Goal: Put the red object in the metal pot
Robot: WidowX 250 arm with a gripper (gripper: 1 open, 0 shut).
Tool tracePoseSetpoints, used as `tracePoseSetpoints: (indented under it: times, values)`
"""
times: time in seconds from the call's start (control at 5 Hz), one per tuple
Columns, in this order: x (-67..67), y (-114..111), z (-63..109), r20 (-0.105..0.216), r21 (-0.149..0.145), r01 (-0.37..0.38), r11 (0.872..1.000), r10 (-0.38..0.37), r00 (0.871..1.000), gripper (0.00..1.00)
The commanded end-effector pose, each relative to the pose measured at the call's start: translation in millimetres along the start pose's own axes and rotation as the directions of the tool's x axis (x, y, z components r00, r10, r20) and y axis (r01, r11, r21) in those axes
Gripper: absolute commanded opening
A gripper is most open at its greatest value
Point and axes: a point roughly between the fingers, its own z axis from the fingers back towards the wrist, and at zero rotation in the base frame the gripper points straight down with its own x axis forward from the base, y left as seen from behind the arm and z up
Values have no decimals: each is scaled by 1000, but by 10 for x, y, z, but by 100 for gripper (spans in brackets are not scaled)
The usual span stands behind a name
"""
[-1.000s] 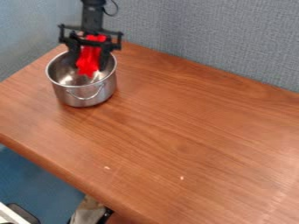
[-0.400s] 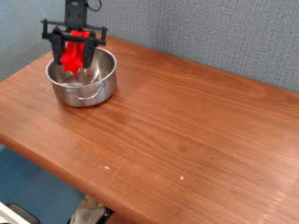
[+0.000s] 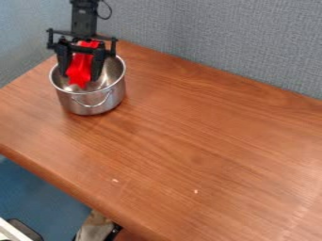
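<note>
Between the jaws of the black gripper (image 3: 83,52), the red object (image 3: 81,66) is held, with a finger seen on either side of it. The jaws are closed only as far as the object's width allows. From the jaws, the red object is seen to extend downward, its lower part within the mouth of the metal pot (image 3: 89,100). Whether the pot's bottom is touched by it cannot be told.

Directly below the jaws, the shiny round pot is set upright on the wooden table (image 3: 201,141), its rim placed around the lower part of the red object. On the pot's near side, below the jaws, a thin curved handle (image 3: 93,102) can be seen against the metal wall. Above the jaws, the dark arm (image 3: 85,17) is seen upright, with a thin black cable (image 3: 105,10) looped beside it. Behind the jaws, a grey textured partition (image 3: 214,42) is seen beyond the table's far edge.
</note>
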Motion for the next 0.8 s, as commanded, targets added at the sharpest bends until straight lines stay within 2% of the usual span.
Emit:
tracePoseSetpoints:
  times: [0.0,0.4,0.6]
  values:
    - [-107,163,156,76,-53,-26,998,30,997,0]
    - [-265,-130,56,20,-80,33,996,-32,999,0]
    - [-329,-193,135,34,-68,32,997,-29,999,0]
